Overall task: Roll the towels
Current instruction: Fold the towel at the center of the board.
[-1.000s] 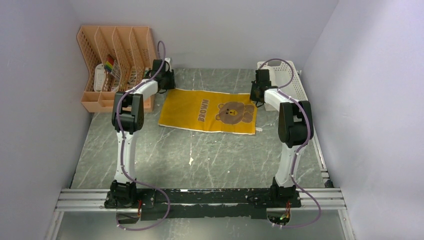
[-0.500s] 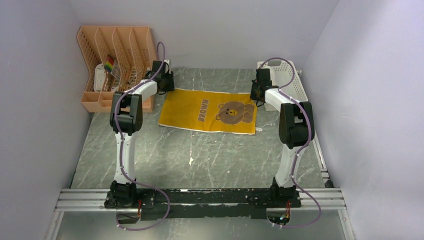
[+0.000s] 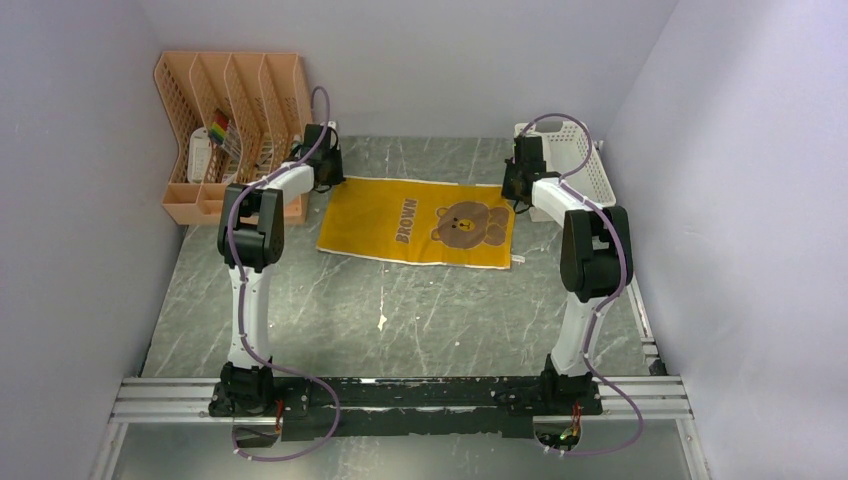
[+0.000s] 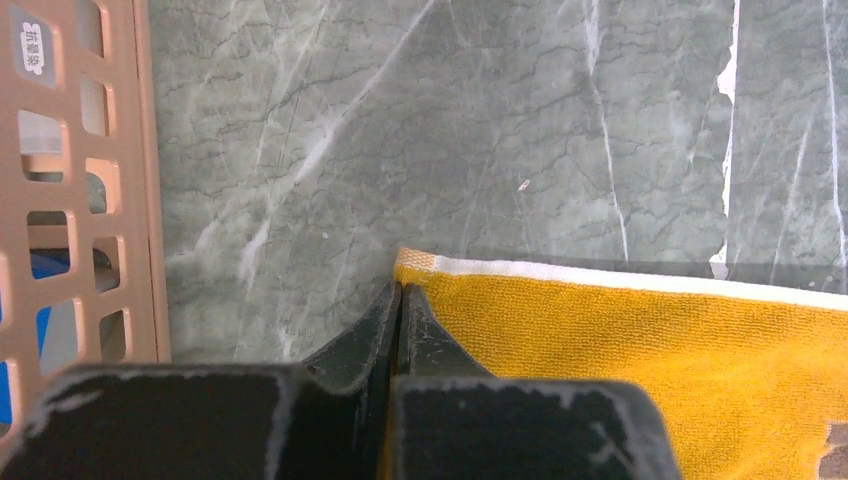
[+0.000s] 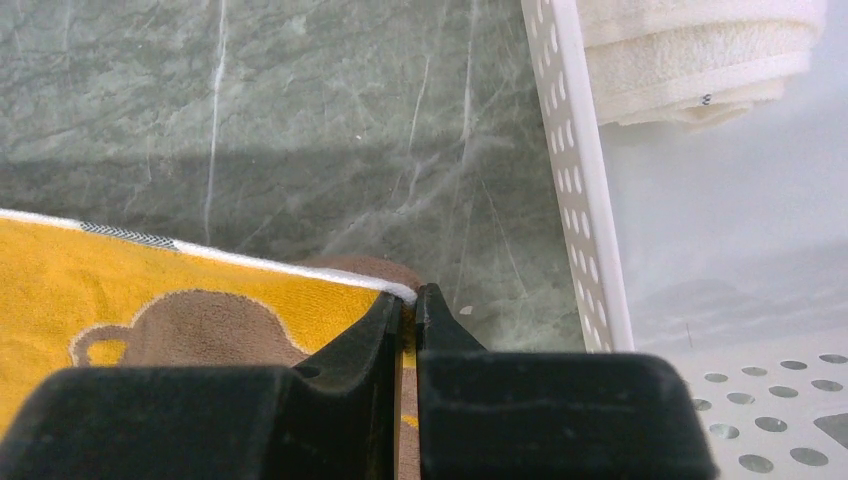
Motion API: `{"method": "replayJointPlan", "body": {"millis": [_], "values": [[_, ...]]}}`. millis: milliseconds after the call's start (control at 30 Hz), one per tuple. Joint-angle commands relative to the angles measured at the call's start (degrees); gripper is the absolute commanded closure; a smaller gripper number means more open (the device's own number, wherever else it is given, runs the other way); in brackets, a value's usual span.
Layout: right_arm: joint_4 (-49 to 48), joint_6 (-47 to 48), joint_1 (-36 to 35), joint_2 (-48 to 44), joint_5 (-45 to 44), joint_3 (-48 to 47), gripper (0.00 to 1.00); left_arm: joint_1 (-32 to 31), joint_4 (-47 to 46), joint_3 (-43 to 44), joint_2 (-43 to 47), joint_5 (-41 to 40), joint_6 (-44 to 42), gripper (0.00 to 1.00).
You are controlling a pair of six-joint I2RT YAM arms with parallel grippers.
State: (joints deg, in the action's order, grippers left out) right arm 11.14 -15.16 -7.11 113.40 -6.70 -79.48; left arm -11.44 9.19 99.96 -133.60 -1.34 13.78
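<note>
I have my left fingers (image 4: 398, 292) pressed together on the far left corner of the mustard-yellow towel (image 3: 415, 222), right at its cream hem, and my right fingers (image 5: 409, 297) clamped the same way on the far right corner, where a bit of brown cloth peeks out from under the edge. The towel lies flat and spread on the grey surface (image 3: 400, 310), bear print up, between my two arms. The peach file rack (image 3: 225, 110) stands just beside my left wrist, and the white mesh basket (image 5: 577, 170) just beside my right. A cream towel (image 5: 690, 55) already sits folded inside the basket. I judge this to be the very start of the roll: both far corners gripped, nothing turned over yet. The next move, as I see it, calls for lifting both corners together and bringing them toward me evenly, so the far edge curls over straight. If one side leads, the roll will skew. I should also keep my wrists clear of the rack and the basket.
</note>
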Motion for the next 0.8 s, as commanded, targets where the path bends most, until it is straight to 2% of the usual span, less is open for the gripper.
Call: {"method": "replayJointPlan", "body": {"millis": [0, 267, 500, 767], "values": [[-0.4, 0.7, 0.3, -1.4, -0.3, -0.5, 1.00, -0.3, 5.4, -2.0, -1.6, -1.6, -0.1, 0.93], [-1.4, 1.5, 0.3, 0.8, -0.9, -4.9, 1.00, 1.3, 1.8, -0.3, 4.0, 1.9, -1.0, 0.93], [-4.1, 6.2, 0.4, 5.5, -4.1, -12.1, 1.00, 3.2, -3.0, -0.5, 7.8, 5.1, -0.4, 0.93], [-10.5, 10.8, 0.5, 6.1, -4.5, -12.6, 1.00, 5.4, -7.9, -5.5, 10.8, 6.8, 0.4, 0.93]]}}
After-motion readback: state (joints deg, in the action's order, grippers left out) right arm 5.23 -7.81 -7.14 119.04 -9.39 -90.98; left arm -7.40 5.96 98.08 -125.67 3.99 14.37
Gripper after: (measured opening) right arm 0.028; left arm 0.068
